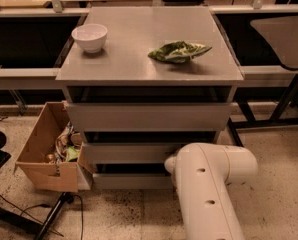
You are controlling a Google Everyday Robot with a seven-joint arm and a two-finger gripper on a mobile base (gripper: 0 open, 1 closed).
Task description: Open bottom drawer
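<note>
Bottom drawer [131, 181]: lowest and slimmest of three grey fronts, just above the floor. Its right end is covered by the arm.

- Surface/room: grey cabinet top [139, 64], speckled floor [129, 214], workbench rails behind and to both sides.
- Containers: white bowl [89, 36] at top's back-left, can't see inside. Open cardboard box [39, 169] on the floor against the cabinet's left side, holding mixed clutter. Its flap sits just beside the drawer's left end.
- Other: crumpled green-and-white packet [179, 51] right of centre on the top. Black cables [19, 209] on the floor lower left.
- Arm [209, 189]: white, elbow in front of the two lower fronts' right side.
- Gripper: hidden behind that elbow, down by the lower fronts. Open or closed, can't tell.
</note>
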